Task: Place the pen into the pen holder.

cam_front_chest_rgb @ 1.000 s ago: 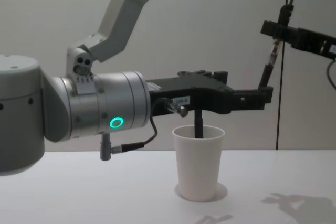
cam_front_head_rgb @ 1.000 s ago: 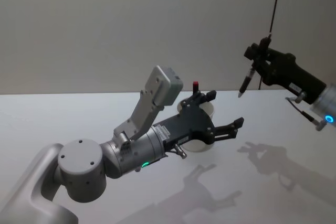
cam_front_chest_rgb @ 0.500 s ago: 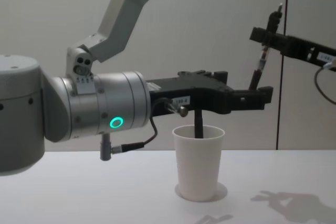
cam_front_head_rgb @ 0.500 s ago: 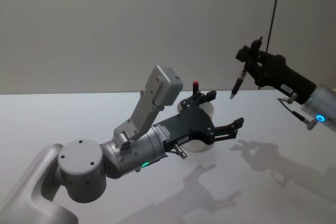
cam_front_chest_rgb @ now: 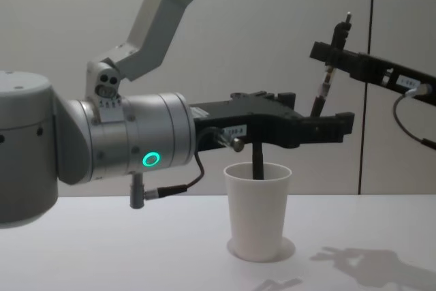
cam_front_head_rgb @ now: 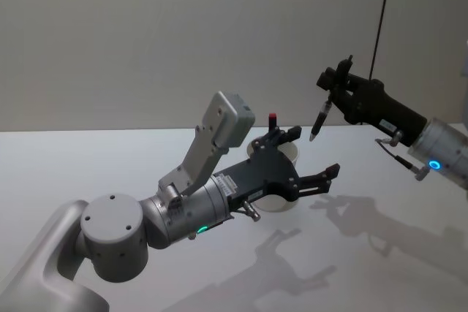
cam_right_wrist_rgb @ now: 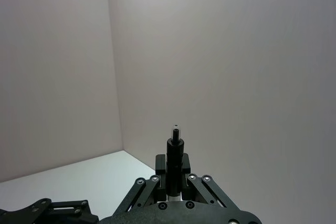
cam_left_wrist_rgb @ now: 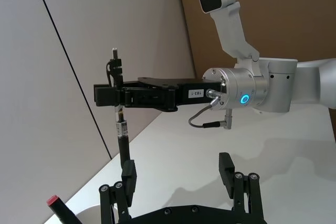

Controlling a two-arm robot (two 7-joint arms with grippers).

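The pen (cam_front_head_rgb: 319, 118) is dark and slim and hangs tip-down in my right gripper (cam_front_head_rgb: 335, 87), which is shut on its upper part, up in the air to the right of the pen holder (cam_front_chest_rgb: 257, 215). In the chest view the pen (cam_front_chest_rgb: 324, 90) hangs above and right of the white cup's rim, under the right gripper (cam_front_chest_rgb: 334, 51). My left gripper (cam_front_head_rgb: 314, 153) stands open just over the cup (cam_front_head_rgb: 278, 202), partly hiding it. The left wrist view shows the pen (cam_left_wrist_rgb: 121, 135) beyond the left gripper (cam_left_wrist_rgb: 177, 166).
Another pen with a red cap (cam_front_head_rgb: 273, 118) stands in the cup, its dark shaft (cam_front_chest_rgb: 258, 161) rising from the rim. The white table (cam_front_chest_rgb: 102, 250) stretches around the cup. A plain wall with a dark vertical line (cam_front_chest_rgb: 368, 5) lies behind.
My right gripper has carried the pen leftward, closer to the cup. The left arm has not moved.
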